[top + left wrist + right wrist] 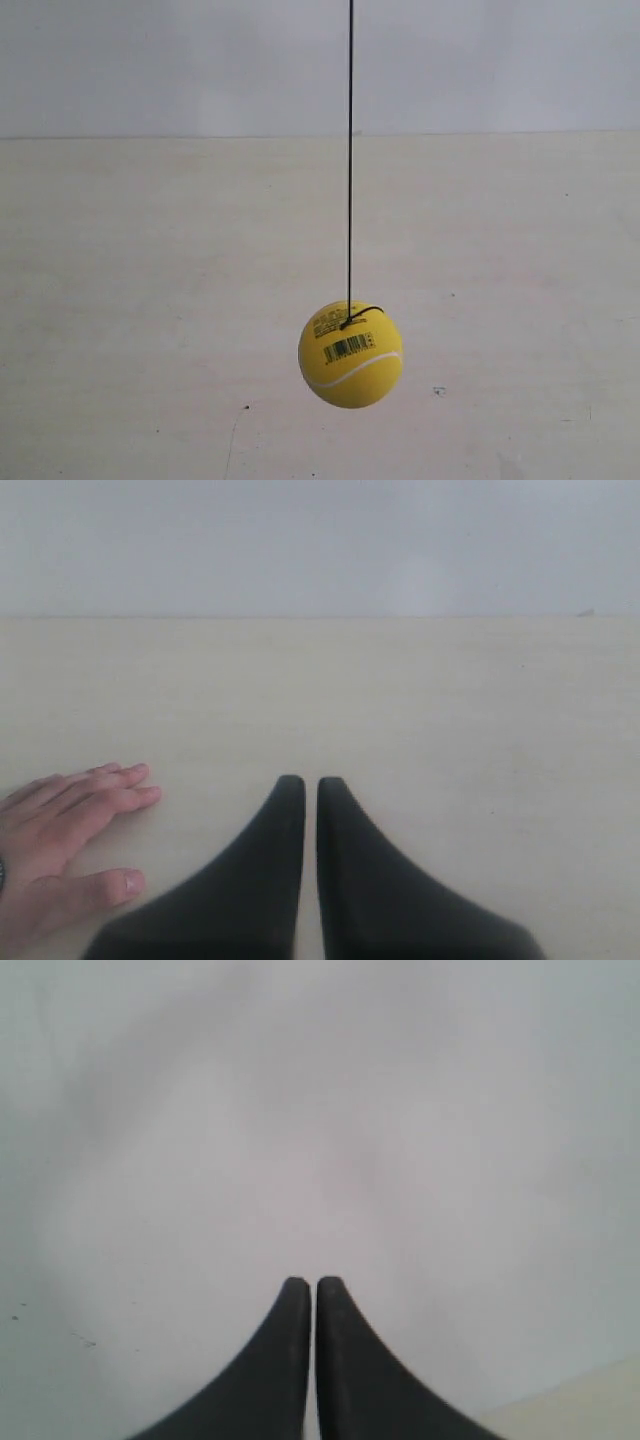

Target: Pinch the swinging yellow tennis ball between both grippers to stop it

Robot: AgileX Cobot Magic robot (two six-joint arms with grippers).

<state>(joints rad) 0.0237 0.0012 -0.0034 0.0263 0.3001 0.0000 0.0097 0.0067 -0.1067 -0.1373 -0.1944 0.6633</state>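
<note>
The yellow tennis ball hangs on a thin black string above the pale table in the exterior view, its barcode label and white seam facing the camera. Neither arm shows in that view. My left gripper is shut, its black wedge jaws nearly touching, with nothing between them; it points over the table toward the wall. My right gripper is also shut and empty, facing a plain grey-white wall. The ball does not appear in either wrist view.
A person's hand rests flat on the table beside my left gripper. A grey-white wall stands behind the table. A corner of the table shows in the right wrist view.
</note>
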